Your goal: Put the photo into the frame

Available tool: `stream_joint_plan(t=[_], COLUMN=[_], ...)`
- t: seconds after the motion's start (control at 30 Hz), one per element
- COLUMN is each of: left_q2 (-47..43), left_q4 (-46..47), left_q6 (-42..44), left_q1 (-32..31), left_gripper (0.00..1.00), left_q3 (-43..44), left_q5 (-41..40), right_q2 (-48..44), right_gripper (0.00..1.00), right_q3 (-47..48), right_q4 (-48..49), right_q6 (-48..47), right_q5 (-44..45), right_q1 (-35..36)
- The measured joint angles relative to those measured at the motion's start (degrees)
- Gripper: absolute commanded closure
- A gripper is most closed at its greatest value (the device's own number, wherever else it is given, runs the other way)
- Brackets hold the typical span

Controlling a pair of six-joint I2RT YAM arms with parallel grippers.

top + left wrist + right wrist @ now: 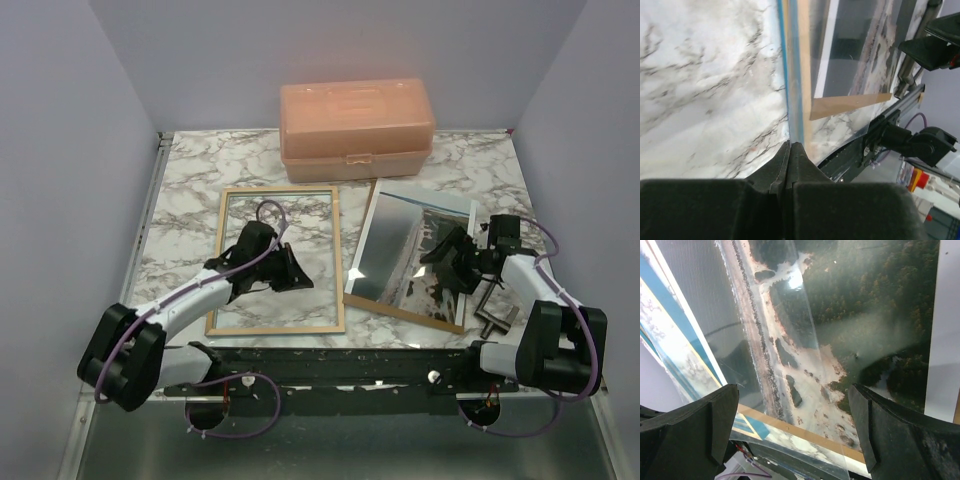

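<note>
The frame (275, 328), a narrow light-wood rim with marble showing through it, lies flat left of centre. My left gripper (298, 275) is over its right part. In the left wrist view that gripper (790, 146) is shut, fingers pressed together, its tip at the frame's blue and wood rim (795, 75); I see nothing between the fingers. The photo (400, 240), dark scenery with pale streaks, lies face up on a brown board (400, 307) to the right. My right gripper (452, 262) hangs open over the photo's near end (850, 315), fingers (710, 430) wide apart.
A clear sheet (790, 315) with a curved edge covers part of the photo. A peach plastic box (357, 130) stands at the back. A small grey metal piece (495, 318) lies by the right arm. The black base rail (330, 365) runs along the near edge.
</note>
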Motion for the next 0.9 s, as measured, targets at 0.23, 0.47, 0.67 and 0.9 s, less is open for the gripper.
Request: stream_joint_plan(t=[0.23, 0.47, 0.67, 0.9], left_q2=[-12.17, -20.57, -25.16, -24.17], left_q4=[-6.64, -15.52, -24.28, -29.75], left_q6=[-1.22, -0.7, 0.96, 0.81], left_q1=[0.02, 0.42, 1.4, 2.32], left_gripper=[1.0, 1.0, 0.96, 0.23], left_q3=[-5.01, -7.39, -7.43, -7.23], left_q5=[-6.54, -11.21, -17.27, -21.88], right_q2=[-0.52, -0.52, -0.52, 0.42], right_gripper=[0.0, 0.0, 0.0, 0.0], right_q3=[-2.21, -5.29, -6.8, -6.75], right_q4=[2.93, 6.86, 10.73, 14.97], right_q6=[-0.7, -0.9, 0.79, 4.28], right_q5=[-4.55, -10.73, -14.12, -14.51], right_q1=[0.0, 0.5, 4.2, 11.69])
